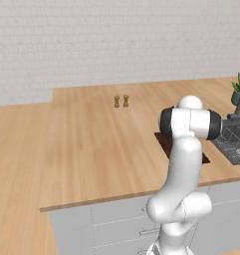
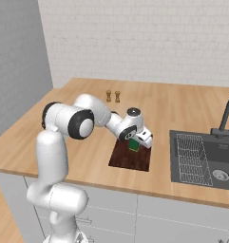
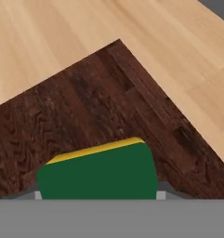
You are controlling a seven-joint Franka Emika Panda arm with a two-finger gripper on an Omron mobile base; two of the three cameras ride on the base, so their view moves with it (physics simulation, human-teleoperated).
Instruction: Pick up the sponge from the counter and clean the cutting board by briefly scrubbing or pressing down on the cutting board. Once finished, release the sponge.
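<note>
Arm: reaching forward and low from its base, bending over the middle of the tabletop (image 2: 87,102).
Hand (image 2: 135,144): hanging over the far end of the cutting board (image 2: 130,157), fingers pinching the sponge between them.
Sponge (image 2: 133,144): sitting in the hand's pinch, dark green face showing, yellow layer (image 3: 97,149) running along one edge in the hand view; whether it is touching the board, cannot tell.
Cutting board: lying flat on the tabletop, dark reddish-brown, one corner (image 3: 119,42) pointing toward the bare wood in the hand view; in the left base view, partly hiding behind the arm (image 1: 164,143).
Sink (image 2: 204,161): sitting to the right of the board, wire rack (image 2: 192,159) lying inside, dark tap (image 2: 226,118) standing behind it.
Two small shakers (image 2: 112,96): standing side by side, far beyond the board.
Potted plant (image 1: 239,89): standing at the far right.
</note>
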